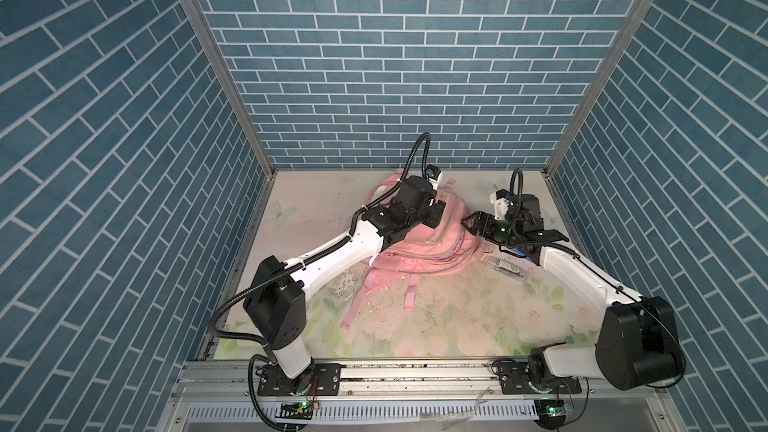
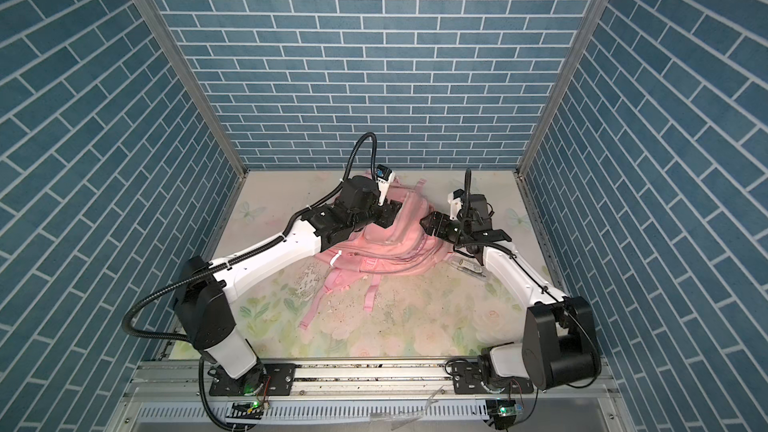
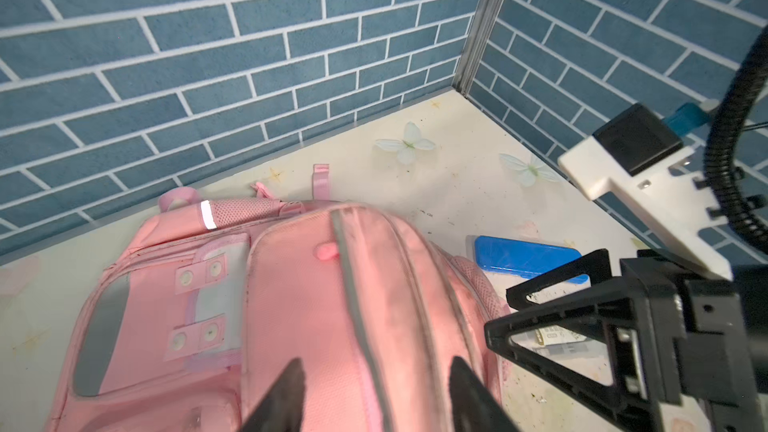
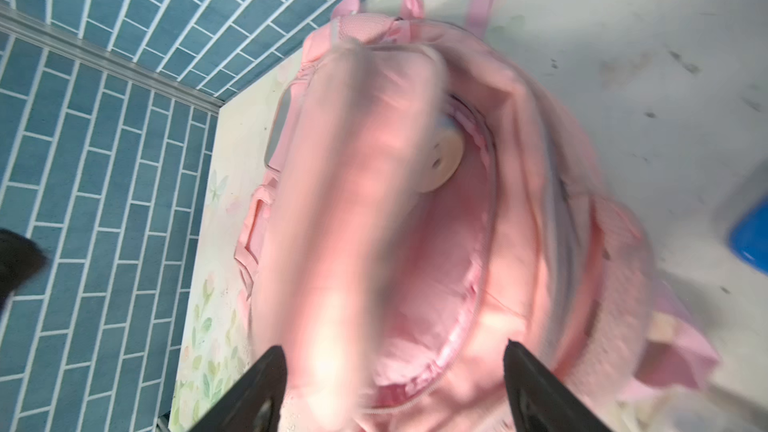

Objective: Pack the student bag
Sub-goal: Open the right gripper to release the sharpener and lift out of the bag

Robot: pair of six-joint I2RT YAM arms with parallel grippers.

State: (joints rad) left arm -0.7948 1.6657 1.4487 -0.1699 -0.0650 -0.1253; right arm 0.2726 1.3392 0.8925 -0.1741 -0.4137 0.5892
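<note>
student bag (image 1: pixel 432 243): lying on worktop (image 1: pixel 457 326), main pocket gaping
my left tool (image 3: pixel 380 392): jaws apart, holding nothing, over bag
my right tool (image 4: pixel 395 388): jaws wide, holding nothing, at bag's opening

The student bag (image 3: pixel 291 305) is soft matt pink cloth, grubby along its seams, with a coarse mesh band (image 3: pixel 245 209), a shiny white reflective strip (image 3: pixel 208 214) and a smooth grey window patch (image 3: pixel 102 334). The table (image 3: pixel 449 193) is a smooth printed floral sheet, scuffed and speckled, and the blue case (image 3: pixel 523 257) looks like glossy plastic
</note>
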